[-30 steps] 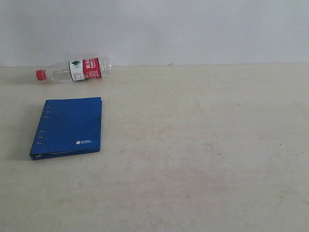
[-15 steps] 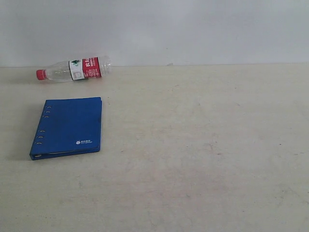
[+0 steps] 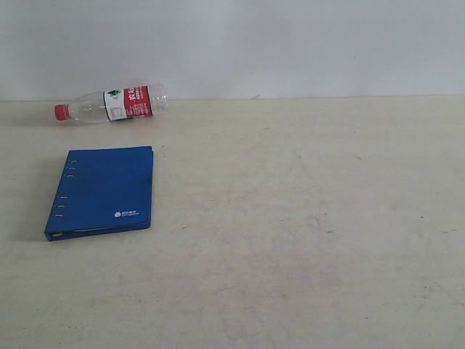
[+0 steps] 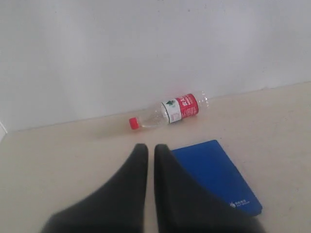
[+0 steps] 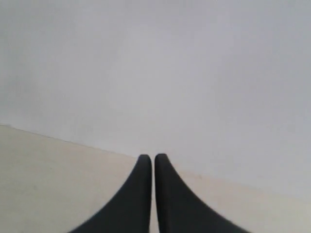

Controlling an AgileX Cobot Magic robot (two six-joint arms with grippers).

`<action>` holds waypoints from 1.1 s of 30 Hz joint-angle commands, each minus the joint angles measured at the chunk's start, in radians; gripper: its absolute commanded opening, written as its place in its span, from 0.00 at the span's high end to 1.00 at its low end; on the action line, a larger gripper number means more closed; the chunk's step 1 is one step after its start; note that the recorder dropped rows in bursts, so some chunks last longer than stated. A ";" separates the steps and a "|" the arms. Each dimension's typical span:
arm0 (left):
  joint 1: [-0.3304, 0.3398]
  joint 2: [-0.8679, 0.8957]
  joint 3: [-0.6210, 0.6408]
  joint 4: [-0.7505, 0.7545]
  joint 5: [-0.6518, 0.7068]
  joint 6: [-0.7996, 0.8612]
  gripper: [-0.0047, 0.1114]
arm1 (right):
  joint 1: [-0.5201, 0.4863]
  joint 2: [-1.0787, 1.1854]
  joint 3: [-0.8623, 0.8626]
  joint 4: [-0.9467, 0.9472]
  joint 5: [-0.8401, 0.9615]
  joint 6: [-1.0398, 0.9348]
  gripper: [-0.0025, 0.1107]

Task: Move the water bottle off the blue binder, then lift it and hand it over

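The water bottle (image 3: 111, 105) lies on its side on the table against the back wall, red cap pointing left, apart from the blue binder (image 3: 102, 192), which lies flat and closed nearer the front left. In the left wrist view the water bottle (image 4: 170, 111) lies beyond the binder (image 4: 216, 172), and my left gripper (image 4: 151, 148) is shut and empty, held back from both. My right gripper (image 5: 154, 158) is shut with nothing in it and faces the wall over bare table. Neither gripper shows in the exterior view.
A white wall (image 3: 290, 43) closes the back of the beige table (image 3: 305, 218). Nothing else stands on the table in the exterior view.
The bottle has shifted very slightly at the back wall; the binder has not moved.
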 commanded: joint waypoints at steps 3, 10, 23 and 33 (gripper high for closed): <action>0.004 0.197 -0.006 -0.078 -0.136 0.007 0.92 | -0.156 -0.174 0.288 0.269 -0.006 0.186 0.98; 0.004 0.577 -0.028 -0.549 -0.323 0.612 0.91 | -0.150 -0.148 0.606 0.708 -0.161 -0.108 0.98; 0.004 1.389 -0.343 -1.408 -0.322 0.873 0.37 | -0.148 0.044 0.683 0.896 -0.142 -0.336 0.98; 0.001 1.766 -0.772 -1.414 -0.323 0.731 0.37 | -0.148 0.044 0.703 0.885 -0.127 -0.349 0.98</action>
